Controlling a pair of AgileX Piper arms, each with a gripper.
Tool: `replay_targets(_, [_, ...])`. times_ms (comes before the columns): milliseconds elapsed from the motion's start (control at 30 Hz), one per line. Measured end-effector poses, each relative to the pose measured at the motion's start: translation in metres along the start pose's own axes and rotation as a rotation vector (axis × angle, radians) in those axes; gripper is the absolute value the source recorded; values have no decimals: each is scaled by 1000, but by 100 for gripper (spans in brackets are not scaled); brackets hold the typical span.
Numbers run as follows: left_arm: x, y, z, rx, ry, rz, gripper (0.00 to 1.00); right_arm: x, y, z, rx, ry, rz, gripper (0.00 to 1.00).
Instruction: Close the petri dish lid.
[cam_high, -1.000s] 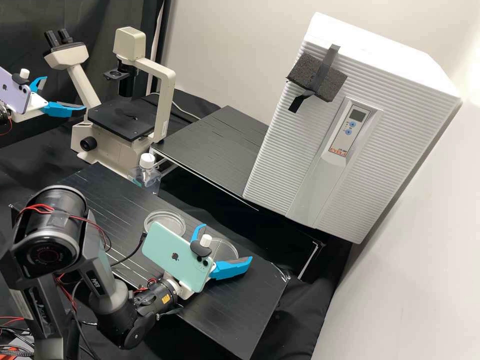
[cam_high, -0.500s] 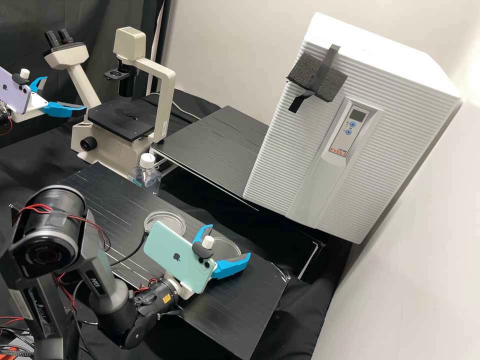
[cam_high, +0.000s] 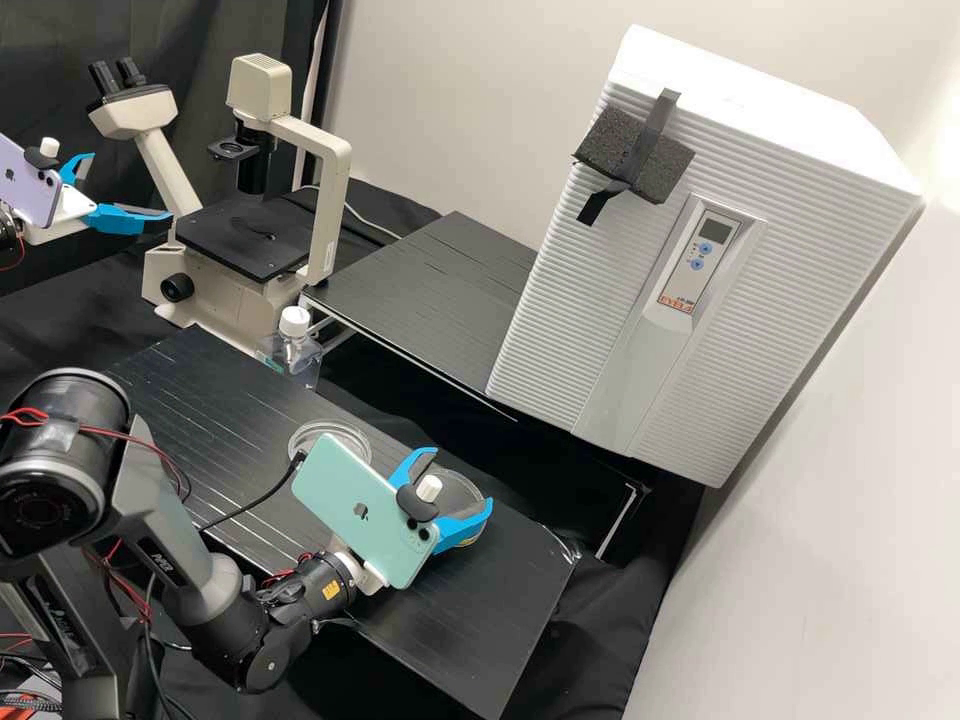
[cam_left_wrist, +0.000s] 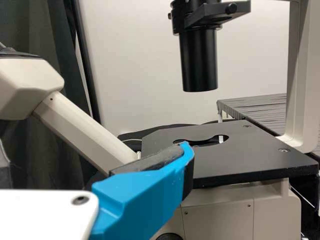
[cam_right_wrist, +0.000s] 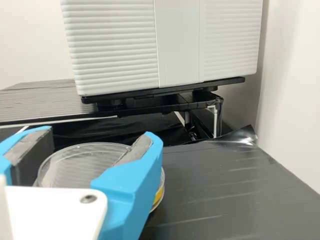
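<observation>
Round dish (cam_high: 458, 492), clear smooth plastic, thin rims, yellow low on its side, on the glossy black bench (cam_high: 510, 610). Can't tell if lid is fully seated. Right gripper (cam_high: 463, 477) open, blue fingers either side of dish, grey pads; contact unclear. Left gripper (cam_high: 131, 187) open near cream microscope (cam_high: 225, 305). Ribbed white incubator (cam_high: 560, 330) beyond.
</observation>
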Motion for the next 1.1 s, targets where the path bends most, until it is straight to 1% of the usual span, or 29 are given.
replay_targets(367, [0, 0, 0, 0, 0, 0, 100, 0, 0, 1, -2, -2, -3, 100])
replay_targets(633, [0, 0, 0, 0, 0, 0, 100, -1, -2, -1, -14, 5, -7, 100])
replay_targets(700, [0, 0, 0, 0, 0, 0, 100, -2, 0, -2, -23, 6, 2, 100])
replay_targets(800, [0, 0, 0, 0, 0, 0, 100, -5, 4, -5, -44, 12, 31, 100])
replay_targets(1100, [0, 0, 0, 0, 0, 0, 100, -10, 6, -10, -55, 18, 64, 100])
